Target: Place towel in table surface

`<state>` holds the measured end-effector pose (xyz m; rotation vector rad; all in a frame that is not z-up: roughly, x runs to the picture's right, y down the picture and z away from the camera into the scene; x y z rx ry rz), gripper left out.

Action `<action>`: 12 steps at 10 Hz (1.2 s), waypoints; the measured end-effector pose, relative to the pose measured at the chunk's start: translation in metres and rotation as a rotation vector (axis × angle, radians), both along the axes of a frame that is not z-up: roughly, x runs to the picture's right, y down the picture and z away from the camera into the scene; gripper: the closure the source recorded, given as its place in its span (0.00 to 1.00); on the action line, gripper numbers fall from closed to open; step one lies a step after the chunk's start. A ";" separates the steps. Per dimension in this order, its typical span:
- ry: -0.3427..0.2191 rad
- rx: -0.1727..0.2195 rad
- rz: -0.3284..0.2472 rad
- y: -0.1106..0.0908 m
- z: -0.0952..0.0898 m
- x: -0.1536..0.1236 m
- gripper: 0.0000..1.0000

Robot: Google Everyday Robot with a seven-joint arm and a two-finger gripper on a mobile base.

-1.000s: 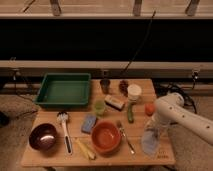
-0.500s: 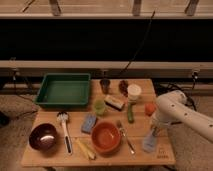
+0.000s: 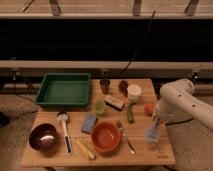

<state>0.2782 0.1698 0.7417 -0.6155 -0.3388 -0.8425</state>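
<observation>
The towel [image 3: 152, 134] is a pale blue-grey cloth at the right front of the wooden table [image 3: 150, 156]. It hangs from my gripper [image 3: 156, 123], with its lower end at or just above the table top. The gripper points down from the white arm [image 3: 177, 100], which comes in from the right, and it is shut on the top of the towel.
A green tray [image 3: 63, 90] is at the back left. A dark red bowl [image 3: 42, 136], white brush [image 3: 64, 130], blue sponge [image 3: 89, 122], orange bowl [image 3: 106, 137], fork [image 3: 125, 136], cucumber [image 3: 130, 112], white cup [image 3: 133, 91] and red item [image 3: 149, 108] are on the table.
The arm has risen a little, and the towel has come up slightly with the gripper. Nothing else on the table has moved.
</observation>
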 end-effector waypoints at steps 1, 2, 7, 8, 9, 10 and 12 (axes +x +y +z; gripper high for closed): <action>-0.007 0.015 -0.008 -0.013 -0.012 -0.003 1.00; -0.014 0.031 -0.017 -0.024 -0.024 -0.006 1.00; -0.062 0.123 -0.079 -0.078 -0.085 -0.023 1.00; -0.068 0.137 -0.090 -0.082 -0.091 -0.025 1.00; -0.073 0.145 -0.097 -0.084 -0.094 -0.027 1.00; -0.079 0.147 -0.101 -0.084 -0.094 -0.028 1.00; -0.090 0.137 -0.095 -0.076 -0.085 -0.028 1.00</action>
